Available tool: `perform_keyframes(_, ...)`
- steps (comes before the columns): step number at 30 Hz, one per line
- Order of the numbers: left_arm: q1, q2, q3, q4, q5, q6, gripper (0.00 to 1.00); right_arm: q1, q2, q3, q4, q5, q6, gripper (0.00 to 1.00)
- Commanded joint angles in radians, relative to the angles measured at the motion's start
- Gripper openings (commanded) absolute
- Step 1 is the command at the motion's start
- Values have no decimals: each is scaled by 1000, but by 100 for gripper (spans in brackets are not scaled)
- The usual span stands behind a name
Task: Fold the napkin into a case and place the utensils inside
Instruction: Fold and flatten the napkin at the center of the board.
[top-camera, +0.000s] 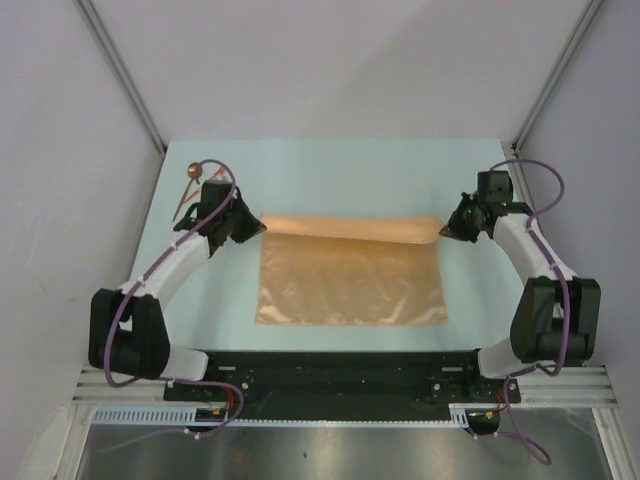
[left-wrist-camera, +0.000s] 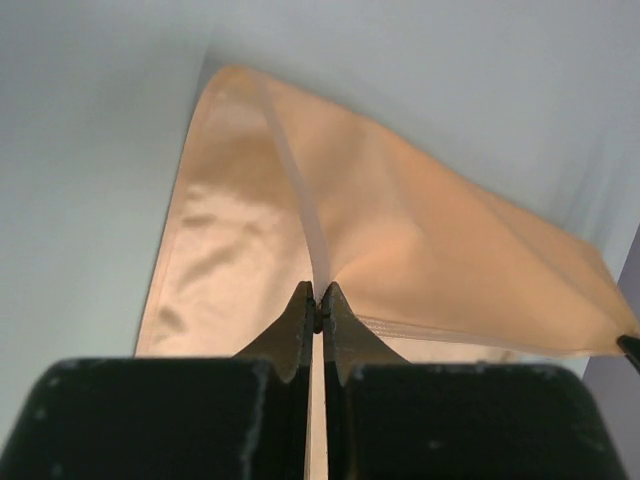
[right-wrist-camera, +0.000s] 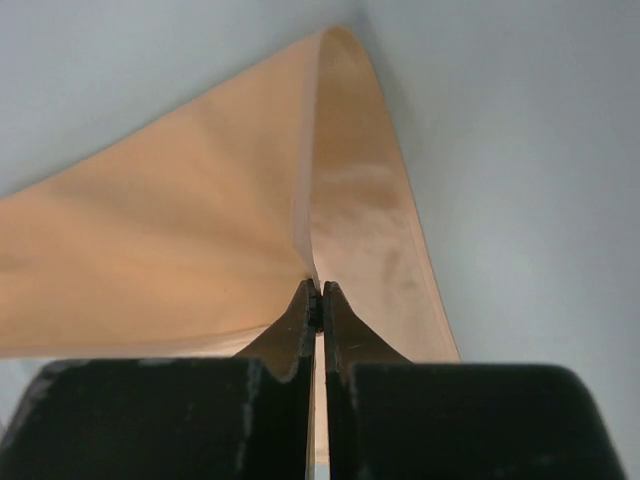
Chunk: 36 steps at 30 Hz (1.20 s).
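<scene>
A pale blue-green table (top-camera: 350, 170) fills the overhead view, closed in by plain grey-white walls (top-camera: 320, 60) with slanting metal struts (top-camera: 120, 70) at the far corners. A soft, plain tan-orange cloth napkin (top-camera: 350, 285) lies in the middle of the table, its far edge raised into a long, loose fold. The left gripper (top-camera: 250, 226) pinches the left end of that fold and the right gripper (top-camera: 446, 231) pinches the right end. At the far left corner, just beyond the left arm, lie a thin dark-handled spoon (top-camera: 191, 172) with a round coppery bowl and an orange-red plastic fork-like piece (top-camera: 183, 207), apart from the cloth.

In the left wrist view, bare table (left-wrist-camera: 80, 150) surrounds the napkin (left-wrist-camera: 420, 240). The left gripper (left-wrist-camera: 318, 310) has its jaws pressed together on the hemmed edge, which rises off the surface.

In the right wrist view the table (right-wrist-camera: 520, 150) is equally bare. The right gripper (right-wrist-camera: 318, 305) is clamped tight on the napkin (right-wrist-camera: 200, 220), the cloth draping away to the left.
</scene>
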<state>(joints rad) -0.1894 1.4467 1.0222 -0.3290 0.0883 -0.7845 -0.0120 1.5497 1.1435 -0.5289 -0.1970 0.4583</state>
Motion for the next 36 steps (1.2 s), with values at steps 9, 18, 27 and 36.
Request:
perform_keyframes(9, -74, -241, -409, -125, 53, -4, 0, 3, -267, -364, -167, -4, 68, 0)
perform_keyframes(18, -82, -282, -386, -231, 50, 16, 0, 9, -350, -390, -255, 39, 86, 0)
perform_keyframes(27, -104, -283, -424, -268, -4, 5, 0, 37, -355, -435, -312, 127, 170, 0)
perform_keyframes(36, -117, -244, -442, -243, -10, 4, 0, 43, -327, -507, -249, 128, 224, 0)
